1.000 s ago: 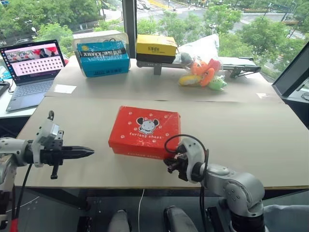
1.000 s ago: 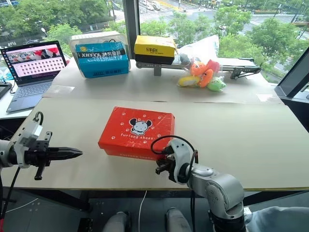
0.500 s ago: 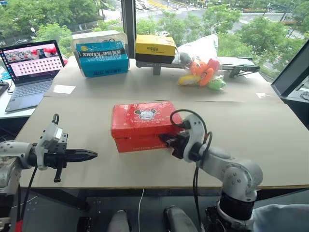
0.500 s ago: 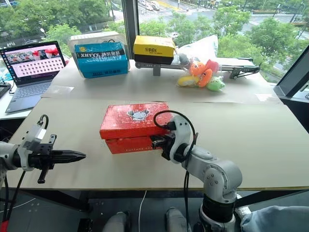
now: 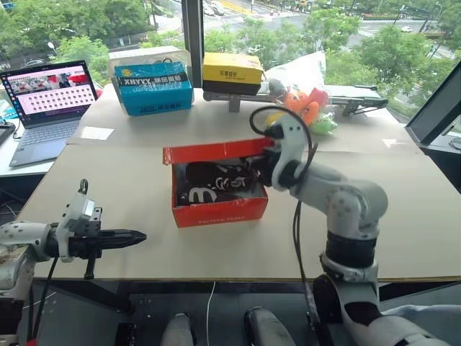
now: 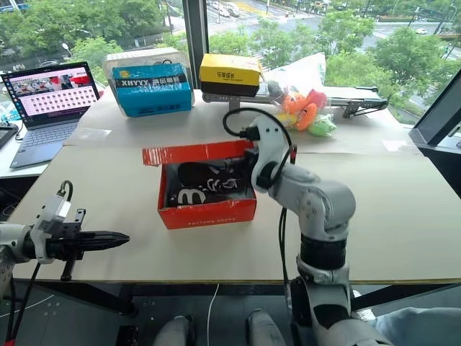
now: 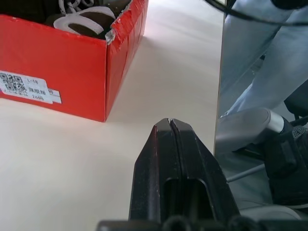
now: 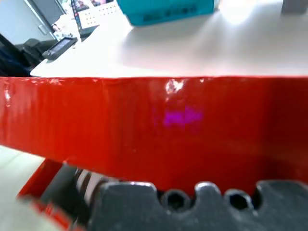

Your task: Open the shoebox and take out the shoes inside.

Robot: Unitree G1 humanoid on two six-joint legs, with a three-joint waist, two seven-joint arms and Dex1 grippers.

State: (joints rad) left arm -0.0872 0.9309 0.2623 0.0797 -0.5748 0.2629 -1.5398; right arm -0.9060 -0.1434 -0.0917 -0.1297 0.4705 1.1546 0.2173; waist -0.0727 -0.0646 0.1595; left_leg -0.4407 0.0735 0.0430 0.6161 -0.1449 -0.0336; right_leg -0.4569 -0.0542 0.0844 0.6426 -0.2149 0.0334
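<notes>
**Red shoebox stands open on the bench, sneakers in view**

A broad bench (image 5: 403, 216) covered in pale cardboard sheeting stretches before tall windows, with green treetops beyond the glass. At the middle of it sits the shoebox (image 5: 216, 209), its red lid (image 5: 212, 151) tipped up on the far edge so that it stands nearly upright behind the open tray. Inside lie the shoes (image 5: 216, 186), dark sneakers with white side markings and white laces, packed side by side and filling the tray.

The right end effector (image 5: 263, 169) is raised at the lid's right end, above the tray's far right corner; its fingers are closed, and from the right wrist view the lid's glossy red face sits directly in front of them, though whether they pinch its edge cannot be told. The left end effector (image 5: 133, 235) hangs near the bench's near edge, well apart from the box on its left, pointing toward it with both black fingers pressed together and holding nothing.

Along the far side of the bench stand a blue box (image 5: 153, 88), a yellow-and-black box (image 5: 232, 72) and an orange plush toy (image 5: 306, 108). An open laptop (image 5: 47, 108) rests at the far left.
</notes>
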